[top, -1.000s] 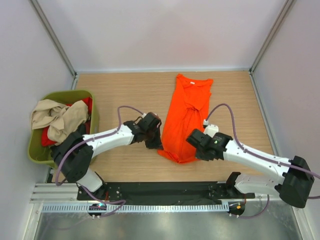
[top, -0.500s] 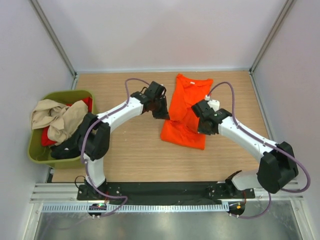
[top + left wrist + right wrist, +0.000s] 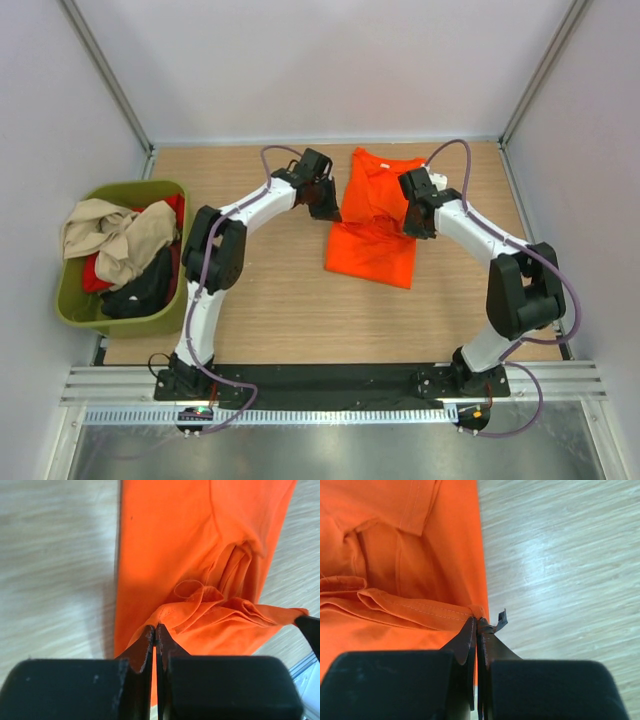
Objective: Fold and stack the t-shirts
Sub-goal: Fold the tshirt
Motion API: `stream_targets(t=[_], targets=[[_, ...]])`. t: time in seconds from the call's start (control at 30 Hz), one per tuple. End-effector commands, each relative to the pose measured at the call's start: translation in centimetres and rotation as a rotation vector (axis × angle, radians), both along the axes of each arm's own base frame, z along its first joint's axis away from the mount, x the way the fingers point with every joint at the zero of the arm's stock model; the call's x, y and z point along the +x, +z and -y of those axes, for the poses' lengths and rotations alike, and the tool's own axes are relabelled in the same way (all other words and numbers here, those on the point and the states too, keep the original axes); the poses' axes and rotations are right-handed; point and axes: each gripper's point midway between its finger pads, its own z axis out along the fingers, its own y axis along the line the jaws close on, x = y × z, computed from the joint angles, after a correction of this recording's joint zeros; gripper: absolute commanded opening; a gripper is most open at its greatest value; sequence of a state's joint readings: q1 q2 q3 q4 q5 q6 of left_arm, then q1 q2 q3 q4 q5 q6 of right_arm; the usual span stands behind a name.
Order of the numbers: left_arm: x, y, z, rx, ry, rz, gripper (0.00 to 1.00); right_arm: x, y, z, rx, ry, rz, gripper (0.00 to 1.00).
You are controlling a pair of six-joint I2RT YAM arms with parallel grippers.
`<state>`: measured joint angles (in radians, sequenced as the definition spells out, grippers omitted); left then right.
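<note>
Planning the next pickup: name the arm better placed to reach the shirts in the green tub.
Left, likely: the green tub lies on its side; the right claw is farther, beyond the orange t-shirt.

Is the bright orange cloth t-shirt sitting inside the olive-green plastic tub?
No, the bright orange cloth t-shirt lies on the wooden table, apart from the olive-green plastic tub.

**White walls around a wooden table**

Plain white walls [image 3: 320, 60] close the far, left and right sides, with slanted metal posts [image 3: 107, 75] at the far corners. The table [image 3: 260, 320] is pale wood grain, evenly lit. Along its near edge run a black plate [image 3: 330, 385] and a slotted metal rail [image 3: 320, 415].
</note>
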<state>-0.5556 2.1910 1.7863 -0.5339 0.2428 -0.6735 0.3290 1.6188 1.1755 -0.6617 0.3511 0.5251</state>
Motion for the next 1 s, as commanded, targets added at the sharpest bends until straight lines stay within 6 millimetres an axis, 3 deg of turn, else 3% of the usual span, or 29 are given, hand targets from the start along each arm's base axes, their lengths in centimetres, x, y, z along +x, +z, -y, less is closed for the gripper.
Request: stream_targets(t=[0.0,0.13,0.53,0.77,0.97], targets=[[2.7,2.3,1.3,-0.094,-0.018,0.072,0.00,2.8,1.1,-0.1,0.032,0.008,0.056,0.01],[4.0,2.6,2.3,-0.165,-0.030,0.108,0.00,3.6,0.1,0.3,0.030,-0.001,0.031,0.01],[6.9,1.7,2.7,-0.212,0.009,0.125,0.00,5.8,-1.4,1.6,0.064,-0.036,0.027,0.01],[8.3,0.6,1.2,-0.185,0.082,0.101,0.03,7.4,-1.5,2.1,0.074,-0.052,0.033,0.01],[9.3,2.9,1.8,-0.238,0.051,0.159,0.03,9.3,-0.4,2.4,0.099,-0.064,0.056,0.01]])
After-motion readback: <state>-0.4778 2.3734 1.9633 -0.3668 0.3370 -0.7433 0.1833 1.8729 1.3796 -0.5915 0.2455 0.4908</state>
